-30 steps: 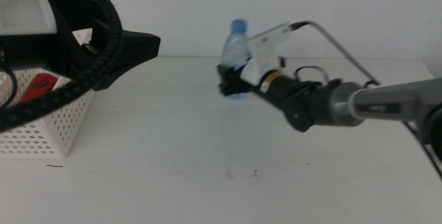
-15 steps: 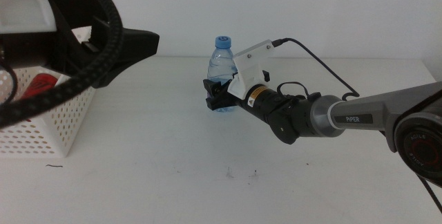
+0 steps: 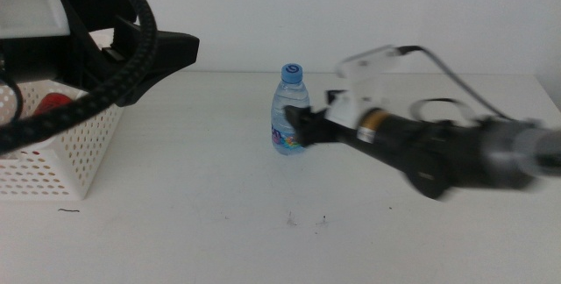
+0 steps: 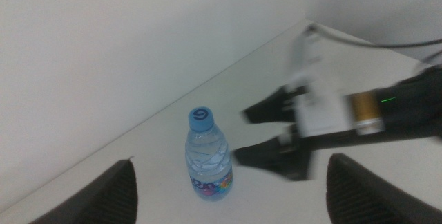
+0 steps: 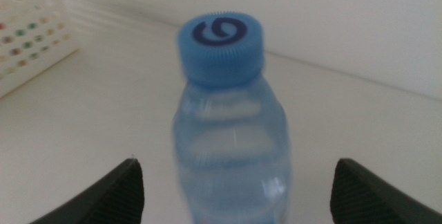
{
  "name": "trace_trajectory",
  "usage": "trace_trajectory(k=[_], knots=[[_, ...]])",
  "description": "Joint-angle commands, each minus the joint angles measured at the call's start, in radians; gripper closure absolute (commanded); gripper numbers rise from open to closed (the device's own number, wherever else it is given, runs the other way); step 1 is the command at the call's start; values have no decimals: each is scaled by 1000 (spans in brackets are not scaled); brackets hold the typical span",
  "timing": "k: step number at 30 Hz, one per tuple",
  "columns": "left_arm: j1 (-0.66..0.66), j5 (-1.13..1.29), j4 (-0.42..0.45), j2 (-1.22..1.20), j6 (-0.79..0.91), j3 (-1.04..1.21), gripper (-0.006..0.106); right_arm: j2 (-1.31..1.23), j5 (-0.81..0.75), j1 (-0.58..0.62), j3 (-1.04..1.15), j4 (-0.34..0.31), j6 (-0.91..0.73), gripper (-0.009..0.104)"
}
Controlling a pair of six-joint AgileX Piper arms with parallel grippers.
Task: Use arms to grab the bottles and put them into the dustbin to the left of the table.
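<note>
A small clear water bottle (image 3: 289,113) with a blue cap stands upright on the white table (image 3: 219,188), held by nothing. My right gripper (image 3: 300,130) is just to its right, open and blurred by motion; in the left wrist view its jaws (image 4: 240,135) spread apart beside the bottle (image 4: 207,158). The right wrist view shows the bottle (image 5: 231,134) close in front, between my widely parted jaws and touching neither. My left gripper (image 3: 180,52) hangs open, high above the white perforated dustbin (image 3: 61,157) at the left.
Something red (image 3: 54,102) lies inside the dustbin. The left arm's thick black cable (image 3: 105,91) crosses in front of the dustbin. Small dark specks (image 3: 307,221) mark the table near the front. A white wall stands behind the table.
The right gripper carried the bottle down to the table, let go of it and pulled back to the right. The left arm stayed where it was.
</note>
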Motion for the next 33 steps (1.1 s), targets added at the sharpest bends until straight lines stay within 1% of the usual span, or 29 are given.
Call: trace_trajectory(k=[1,4,6,9,13,15,18,23,33], knots=[[-3,-10,-3,-3,-7,-6,7,-180,27,3,145,-1,9,4],[-3,-14,-3,-3,-7,-6,7,-412,188,3,265,-3,9,4],[-3,-14,-3,-3,-7,-6,7,-571,394,3,283,-3,9,4],[-3,-14,-3,-3,-7,-6,7,-761,681,3,256,-3,6,4],[-3,-14,-3,-3,-7,-6,7,-923,940,3,189,3,4,4],[-3,-14,-3,-3,-7,-6,7,-960,1010,3,166,7,-2,4],[-3,-14,-3,-3,-7,-6,7,-1003,1041,3,149,30,-31,4],[-3,-14,-3,-3,-7,-6,7,-1057,1015,3,148,54,-31,4],[-3,-14,-3,-3,-7,-6,7,-1085,1003,3,148,54,-20,4]])
